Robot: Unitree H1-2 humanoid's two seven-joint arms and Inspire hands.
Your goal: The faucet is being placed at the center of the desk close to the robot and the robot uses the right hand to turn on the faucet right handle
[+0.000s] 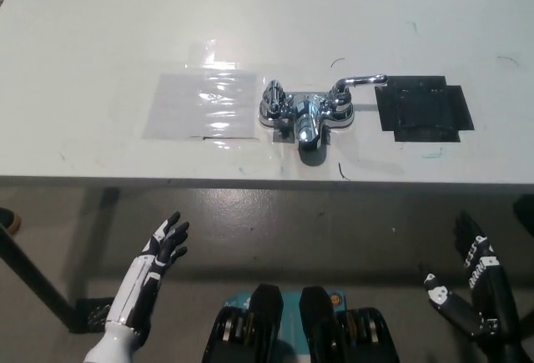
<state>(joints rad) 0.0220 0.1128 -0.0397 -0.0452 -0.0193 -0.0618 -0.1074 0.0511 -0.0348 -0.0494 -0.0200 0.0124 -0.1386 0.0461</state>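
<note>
Faucet [305, 113] near front edge of desk [100, 37]

We list one chrome faucet [305, 113] — upright on the white desk [100, 37], near its front edge, spout facing the robot. Its right handle [360, 82] — a lever — points rightward.

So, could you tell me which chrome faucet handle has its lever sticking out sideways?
The right chrome handle, reaching toward the black square patch; the left handle looks compact.

A black tape patch [423, 110] lies well right of the glossy clear tape patch [200, 104], level with it. A teal scribble [432, 153] sits right of the clear patch too, slightly lower.
</note>
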